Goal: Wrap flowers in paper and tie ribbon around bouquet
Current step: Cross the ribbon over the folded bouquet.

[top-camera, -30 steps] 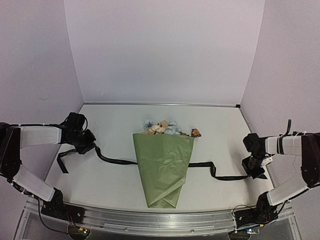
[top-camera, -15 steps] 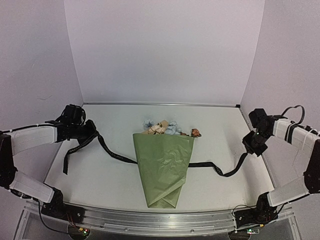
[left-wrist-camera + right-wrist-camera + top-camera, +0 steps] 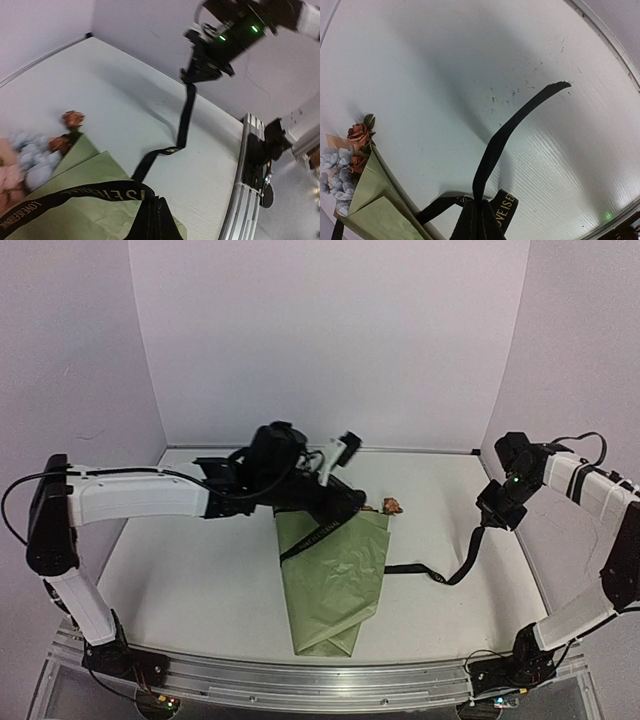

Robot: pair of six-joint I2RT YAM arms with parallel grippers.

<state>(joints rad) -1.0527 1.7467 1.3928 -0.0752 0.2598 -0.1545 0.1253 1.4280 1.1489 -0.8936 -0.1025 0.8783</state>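
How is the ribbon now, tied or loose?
Loose. The ribbon passes over the bouquet in one strand and trails onto the table; no knot shows.

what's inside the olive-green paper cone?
Pale blue and brownish-orange flower heads poke from the wide end of the olive-green paper cone; stems are covered by it, unseen.
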